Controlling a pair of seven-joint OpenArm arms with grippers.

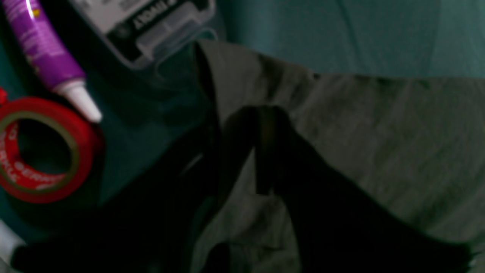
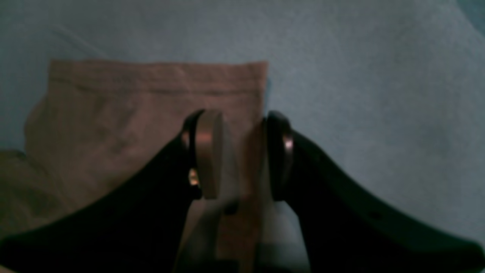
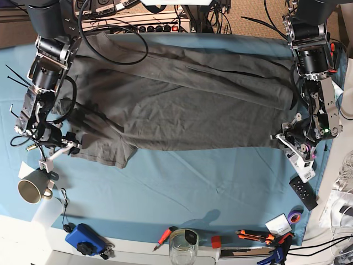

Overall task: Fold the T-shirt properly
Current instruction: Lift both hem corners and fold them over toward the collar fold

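Note:
The dark grey T-shirt (image 3: 182,105) lies spread wide across the light blue tablecloth (image 3: 193,182), creased along its length. My left gripper (image 3: 287,138) is at the shirt's lower right corner. In the left wrist view that gripper (image 1: 261,113) has its dark fingertips drawn together on the cloth (image 1: 379,132) near its edge. My right gripper (image 3: 69,144) is at the sleeve on the lower left. In the right wrist view it (image 2: 242,151) stands open, its fingers straddling the right edge of the sleeve (image 2: 132,113).
Beside the left gripper lie a red tape roll (image 1: 41,151), a purple tube (image 1: 45,49) and a clear labelled box (image 1: 151,26). A mug (image 3: 33,187) stands at the left edge. A remote (image 3: 303,193), a glass jar (image 3: 183,245), a blue device (image 3: 85,240) and hand tools (image 3: 259,237) line the front.

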